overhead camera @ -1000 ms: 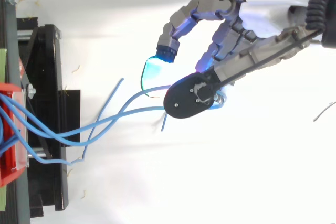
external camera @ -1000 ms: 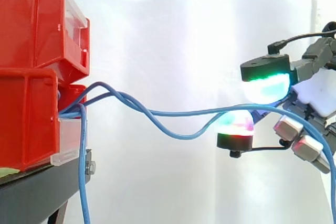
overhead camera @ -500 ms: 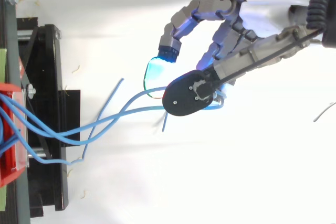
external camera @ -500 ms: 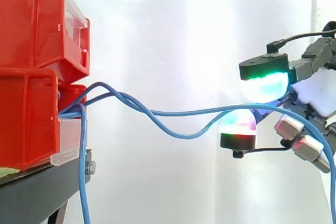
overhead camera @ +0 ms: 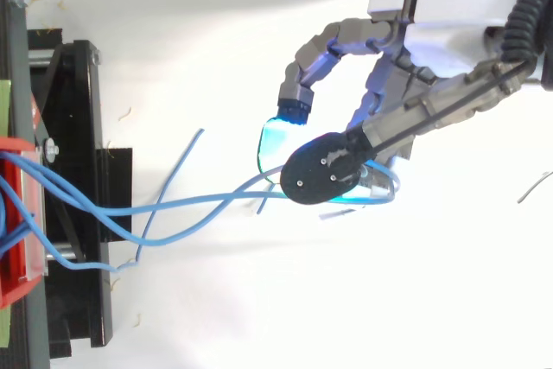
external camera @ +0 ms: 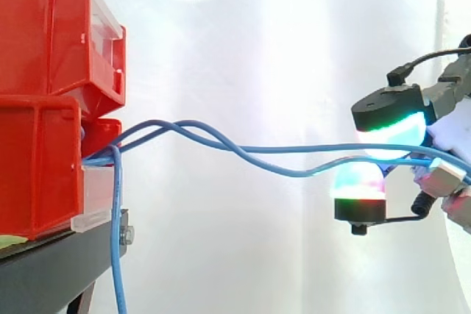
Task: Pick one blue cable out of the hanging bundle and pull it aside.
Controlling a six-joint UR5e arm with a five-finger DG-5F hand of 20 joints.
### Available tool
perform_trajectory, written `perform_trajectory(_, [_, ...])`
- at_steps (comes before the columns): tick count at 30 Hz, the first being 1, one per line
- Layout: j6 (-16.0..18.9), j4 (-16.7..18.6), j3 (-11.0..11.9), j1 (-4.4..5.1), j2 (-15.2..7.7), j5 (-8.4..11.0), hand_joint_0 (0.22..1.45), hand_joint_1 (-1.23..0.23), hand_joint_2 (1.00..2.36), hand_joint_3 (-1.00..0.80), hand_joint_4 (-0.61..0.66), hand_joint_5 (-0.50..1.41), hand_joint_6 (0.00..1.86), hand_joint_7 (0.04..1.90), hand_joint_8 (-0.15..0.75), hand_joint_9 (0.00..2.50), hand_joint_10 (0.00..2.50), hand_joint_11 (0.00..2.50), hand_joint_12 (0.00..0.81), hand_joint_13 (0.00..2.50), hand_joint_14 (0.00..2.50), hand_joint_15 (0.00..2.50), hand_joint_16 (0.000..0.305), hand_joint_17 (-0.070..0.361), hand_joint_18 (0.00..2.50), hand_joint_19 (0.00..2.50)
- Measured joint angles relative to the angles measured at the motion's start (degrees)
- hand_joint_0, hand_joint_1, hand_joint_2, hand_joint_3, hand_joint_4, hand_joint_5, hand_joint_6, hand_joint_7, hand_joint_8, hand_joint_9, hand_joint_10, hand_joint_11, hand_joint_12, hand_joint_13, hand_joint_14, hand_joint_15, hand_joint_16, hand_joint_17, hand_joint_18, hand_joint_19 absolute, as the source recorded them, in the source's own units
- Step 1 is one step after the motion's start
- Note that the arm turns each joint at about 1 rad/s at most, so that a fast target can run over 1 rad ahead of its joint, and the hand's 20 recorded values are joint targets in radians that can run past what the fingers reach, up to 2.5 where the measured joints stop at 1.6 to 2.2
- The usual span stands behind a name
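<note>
At the left edge of the side view, 2 red bins [external camera: 44, 56] are stacked on a black stand [external camera: 51, 262], with a white curtain [external camera: 257, 49] hung behind. A bundle of blue cables [external camera: 243, 151] is seen coming out from between the bins. 2 of its strands are stretched nearly level across the middle of the frame toward the right and are crossed over each other partway along. Another blue strand [external camera: 115, 240] is seen hanging straight down beside the stand at the lower left.

The robot hand [overhead camera: 423, 41] is seen at the right edge of the side view and in the upper right of the top view. Its fingers are curled, and the 2 stretched strands are pinched between an upper pad [external camera: 390, 129], lit green and white, and a lower pad [external camera: 359, 180], lit cyan, magenta and red. The strands are passed between these 2 pads and are carried on toward the right edge of the frame.

In the top view, the black back of 1 fingertip [overhead camera: 324, 179] is laid over the strands right of centre, and a cyan pad [overhead camera: 275, 140] is held just beside them. A loose blue end [overhead camera: 194, 140] is pointed toward the upper left of centre, apart from the robot hand.
</note>
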Motion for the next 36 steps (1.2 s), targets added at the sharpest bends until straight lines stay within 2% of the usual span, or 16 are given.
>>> perform_trajectory(6, [-0.1,-0.2,0.0,-0.01,0.1,-0.8,0.51,-0.74,1.0,-0.44,0.01,-0.05,0.87,0.79,0.269,1.27,0.02,0.53,0.365,1.12,0.03,0.64,0.054,0.122,0.87,0.73])
perform_trajectory(12, [-0.6,-0.6,0.1,-0.1,0.2,-0.91,0.49,-0.74,1.0,-0.5,0.01,-0.05,0.86,0.79,0.266,1.26,0.02,0.53,0.361,1.11,0.03,0.64,0.053,0.119,0.86,0.74])
perform_trajectory(22, [-1.0,-0.9,0.1,-0.41,0.6,-0.92,0.51,-0.82,1.0,-0.5,0.0,-0.05,0.86,0.82,0.258,1.28,0.02,0.54,0.352,1.12,0.03,0.65,0.051,0.115,0.87,0.73])
perform_trajectory(30, [-1.0,-1.3,0.1,-0.44,0.6,-0.97,0.53,-0.73,1.0,-0.5,-0.01,-0.05,0.86,0.83,0.244,1.3,0.03,0.53,0.348,1.13,0.03,0.65,0.049,0.111,0.86,0.73])
perform_trajectory(36, [-1.0,-1.9,0.1,-0.45,0.6,-2.24,0.53,-0.73,1.0,-0.5,-0.01,-0.05,0.86,0.83,0.249,1.3,0.02,0.53,0.346,1.12,0.03,0.65,0.049,0.11,0.86,0.74])
